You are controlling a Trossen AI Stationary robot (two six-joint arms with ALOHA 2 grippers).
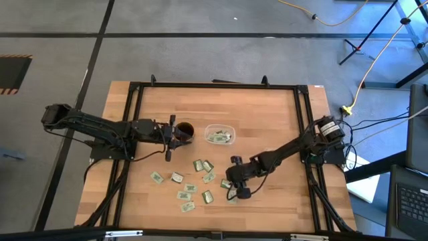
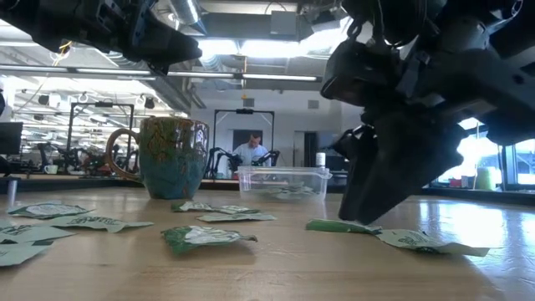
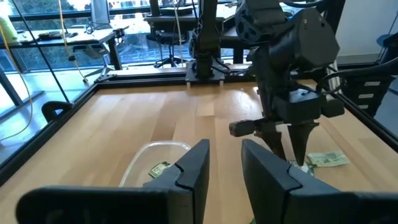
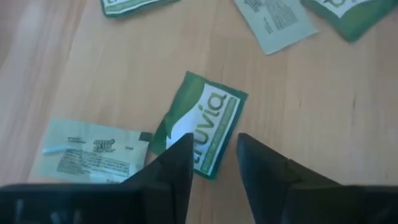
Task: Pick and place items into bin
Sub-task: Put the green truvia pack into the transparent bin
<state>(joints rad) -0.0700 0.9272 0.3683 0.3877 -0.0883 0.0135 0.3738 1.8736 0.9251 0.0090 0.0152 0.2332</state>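
Currently right end effector (image 4: 211,158) hovers, fingers parted, straddling a green packet (image 4: 198,124) to grasp it for the bin (image 1: 219,134).

Mug (image 1: 184,129) and left gripper (image 1: 170,138) crowd the bin's (image 1: 219,134) left side; its right side stands clear worktop (image 1: 267,114).

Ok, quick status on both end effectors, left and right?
Left end effector: open, empty, beside the mug.
Right end effector: open, empty, poised over a green packet on the table.
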